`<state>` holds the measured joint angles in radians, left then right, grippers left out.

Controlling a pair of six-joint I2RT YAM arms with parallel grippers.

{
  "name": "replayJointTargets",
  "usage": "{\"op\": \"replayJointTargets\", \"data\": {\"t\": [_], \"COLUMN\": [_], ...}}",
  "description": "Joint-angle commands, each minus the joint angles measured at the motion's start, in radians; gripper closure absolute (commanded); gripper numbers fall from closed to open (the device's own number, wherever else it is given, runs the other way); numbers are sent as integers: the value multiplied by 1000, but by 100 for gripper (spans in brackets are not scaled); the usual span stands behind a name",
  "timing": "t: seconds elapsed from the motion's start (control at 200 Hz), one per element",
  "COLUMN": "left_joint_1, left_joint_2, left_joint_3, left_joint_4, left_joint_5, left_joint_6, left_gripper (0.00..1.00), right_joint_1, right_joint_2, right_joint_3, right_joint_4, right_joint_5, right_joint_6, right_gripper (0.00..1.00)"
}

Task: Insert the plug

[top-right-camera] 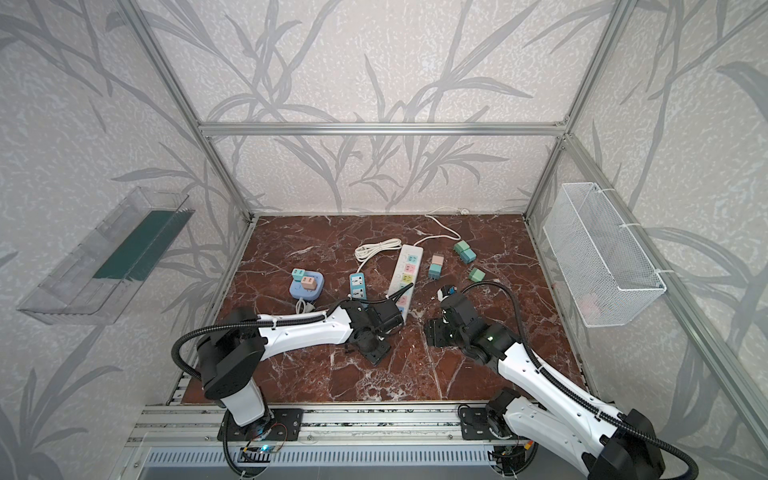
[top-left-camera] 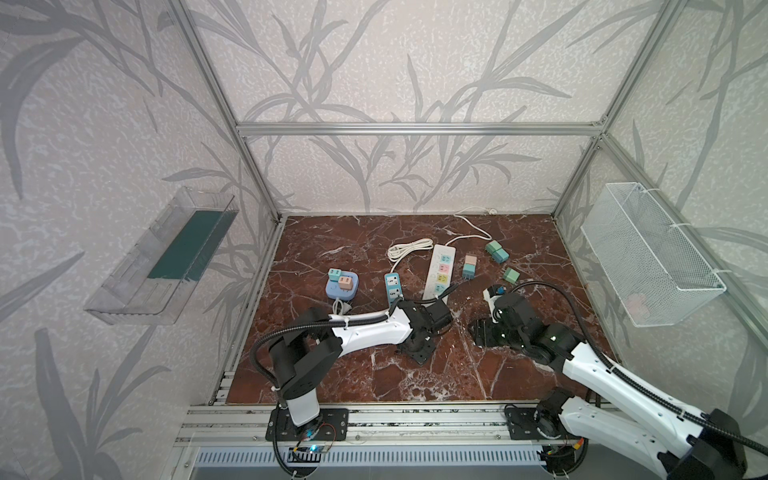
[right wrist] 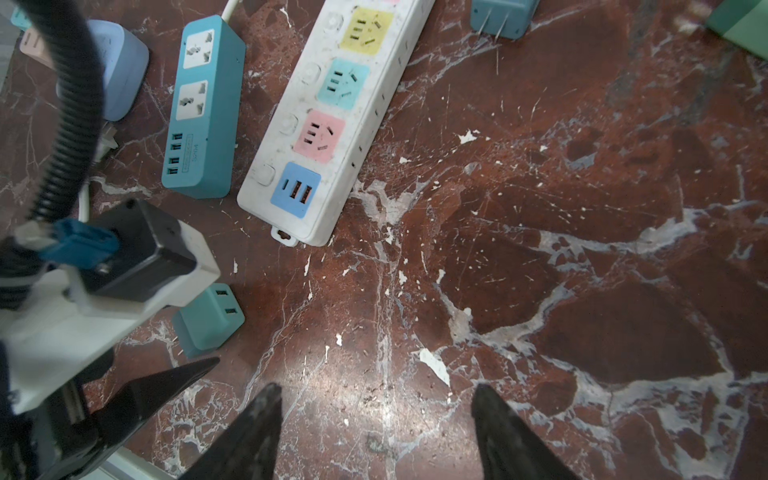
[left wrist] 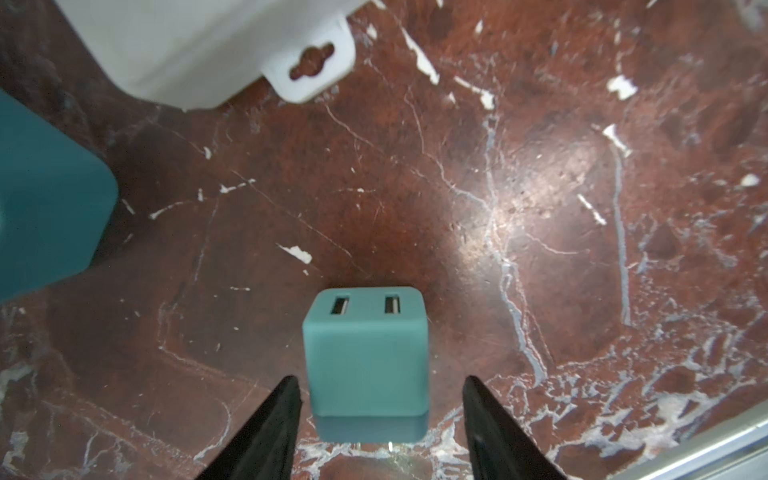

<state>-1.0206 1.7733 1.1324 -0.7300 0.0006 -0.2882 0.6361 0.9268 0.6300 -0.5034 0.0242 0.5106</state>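
Just short of the tabbed end of the white power strip (right wrist: 332, 124), your plug (left wrist: 365, 353) is a rounded teal cube with two USB slots. It sits unclamped between the parted jaws of your left gripper (left wrist: 380, 380), and your right gripper (right wrist: 376, 386) gapes empty.

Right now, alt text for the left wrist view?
A teal cube plug sits on the marble table between the open jaws of the left gripper, not gripped. Beyond lie a white power strip and a teal strip, both cropped.

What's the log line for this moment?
left gripper: open, straddling teal plug | right gripper: open, empty | teal plug: on table, not inserted
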Motion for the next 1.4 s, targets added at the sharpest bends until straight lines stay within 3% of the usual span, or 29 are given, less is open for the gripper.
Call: {"op": "replayJointTargets", "data": {"t": [0.0,0.59,0.835,0.95,1.105,1.22,1.395], "left_joint_1": [-2,-2,-3,-4,-15,-19,-35], "left_joint_2": [25,55,-151,-281,-439,-438,-379], "left_joint_3": [35,6,-103,-217,-493,-648,-723], "left_joint_4": [-37,10,210,421,955,1337,1592], "left_joint_5": [-8,-31,-25,-42,-86,-76,-19], "left_joint_6": [15,-2,11,19,65,168,324], "left_gripper": [38,57,65,69,73,73,74], "right_joint_1": [-9,-19,-18,-19,-18,-18,-12], "right_joint_2": [-12,-70,-91,-93,-35,33,124], "right_joint_3": [-20,-9,18,44,141,237,321], "right_joint_4": [15,-35,-70,-82,-139,-183,-199], "right_joint_5": [-15,-15,-19,-50,-130,-218,-300], "right_joint_6": [-19,-22,-15,-12,-57,-99,-119], "right_gripper": [28,28,31,32,35,40,51]}}
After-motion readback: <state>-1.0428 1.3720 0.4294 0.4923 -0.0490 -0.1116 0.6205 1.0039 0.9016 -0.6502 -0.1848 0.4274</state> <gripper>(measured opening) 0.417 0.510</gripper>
